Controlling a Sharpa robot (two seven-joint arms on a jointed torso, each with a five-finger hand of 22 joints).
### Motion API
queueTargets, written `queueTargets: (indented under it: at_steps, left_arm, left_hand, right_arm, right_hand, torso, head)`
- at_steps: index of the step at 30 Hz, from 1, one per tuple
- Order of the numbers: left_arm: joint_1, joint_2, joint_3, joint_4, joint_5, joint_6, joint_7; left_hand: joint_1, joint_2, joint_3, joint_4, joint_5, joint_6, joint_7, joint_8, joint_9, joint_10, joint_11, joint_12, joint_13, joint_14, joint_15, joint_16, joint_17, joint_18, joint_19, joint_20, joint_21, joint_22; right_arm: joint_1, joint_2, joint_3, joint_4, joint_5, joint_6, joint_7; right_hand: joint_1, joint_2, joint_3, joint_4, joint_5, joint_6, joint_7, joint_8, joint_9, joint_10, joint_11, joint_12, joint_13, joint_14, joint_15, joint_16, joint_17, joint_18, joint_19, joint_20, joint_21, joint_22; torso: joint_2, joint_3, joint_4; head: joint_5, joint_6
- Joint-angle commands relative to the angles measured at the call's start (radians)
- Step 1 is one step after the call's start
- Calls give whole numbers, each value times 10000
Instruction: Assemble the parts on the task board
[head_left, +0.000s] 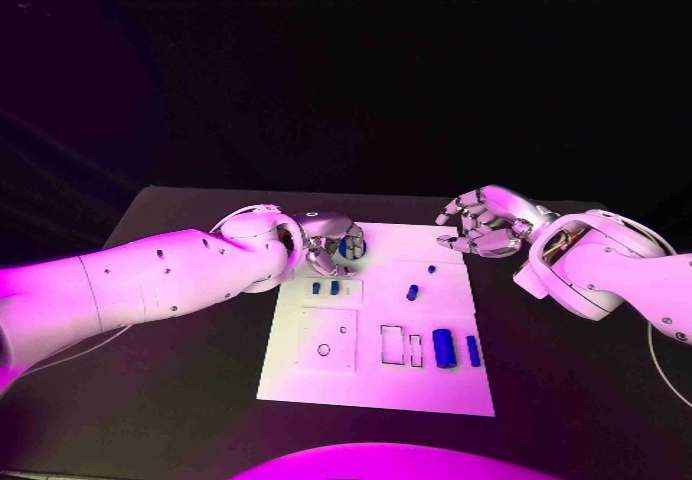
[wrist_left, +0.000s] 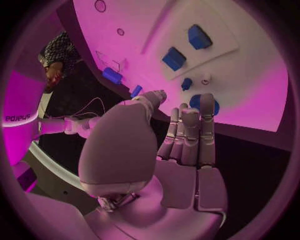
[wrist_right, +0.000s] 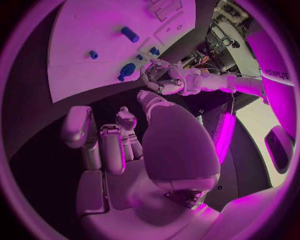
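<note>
Head view, long part (head_left: 443, 346) upright lengthwise, board's (head_left: 378, 385) near-far axis

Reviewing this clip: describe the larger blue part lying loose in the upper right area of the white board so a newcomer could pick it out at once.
Start at the white task board in the middle of the black table. In the head view, look at its far right quarter, near the right hand. There lies a small blue peg, slanted on bare white with a smaller blue piece just beyond it, unlike the larger blue blocks standing side by side nearer the robot.
</note>
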Motion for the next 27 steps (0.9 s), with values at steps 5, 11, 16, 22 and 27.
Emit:
queueTargets:
  at_steps: [5, 11, 16, 22, 27]
  left_arm:
    - [-41, 234, 0, -258, -861, 725, -110]
    - [-47, 323, 1, -395, -935, 782, -138]
    - [-49, 409, 1, -520, -953, 878, -120]
    - [-51, 522, 2, -671, -959, 965, -109]
    - [-52, 563, 3, -747, -948, 997, -109]
  left_hand:
    - [112, -65, -8, 38, -14, 306, 31, -130, -286, 195, -28, -176, -200, 134, -18, 157, 52, 45, 180, -10, 150, 186]
    - [166, -63, 21, 22, -15, 425, 10, -194, -431, 279, -45, -231, -297, 201, -31, 260, 119, 25, 269, -21, 249, 317]
    - [363, 28, 170, -85, -7, 598, -10, -273, -631, 385, -62, -314, -437, 252, -51, 376, 184, 5, 345, -45, 377, 472]
    - [544, 124, 375, -226, -2, 745, -34, -345, -814, 479, -83, -391, -566, 283, -74, 474, 225, -12, 399, -71, 529, 642]
    - [610, 170, 491, -307, -5, 828, -34, -379, -909, 545, -89, -422, -631, 280, -83, 501, 207, -16, 393, -85, 600, 709]
  right_arm:
    - [-13, 21, 3, 3, 3, -69, 185]
    - [-15, 22, 3, 4, 20, -106, 203]
    - [-16, 28, 3, 9, 27, -112, 206]
    - [-16, 36, 3, 14, 35, -109, 205]
    - [-16, 36, 3, 17, 37, -103, 201]
  right_hand:
    - [-65, -36, 101, 6, 46, -99, -22, 66, -41, -168, -12, -318, -298, 250, -50, -403, -231, 290, -395, -41, -867, -434]
    - [-65, -54, 132, 4, 48, -117, -23, 90, -60, -255, -14, -470, -466, 173, -54, -605, -486, 354, -549, -46, -1289, -658]
    - [-65, -56, 137, 4, 48, -118, -23, 94, -62, -266, -15, -489, -489, 167, -55, -626, -508, 357, -556, -46, -1319, -674]
    - [-65, -56, 137, 4, 48, -118, -23, 94, -62, -266, -15, -489, -489, 167, -55, -626, -508, 357, -556, -46, -1319, -674]
    - [-66, -55, 141, 5, 49, -118, -24, 99, -64, -265, -15, -495, -496, 158, -56, -651, -540, 363, -570, -47, -1362, -698]
  torso:
    - [-6, -5, 0]
    - [1, -4, -2]
    - [0, -1, 2]
    - [10, -16, -7]
    - [4, -8, 7]
  head:
    - [4, 5]
    - [-8, 15]
    - [-13, 15]
    - [-27, 10]
    - [-39, 3]
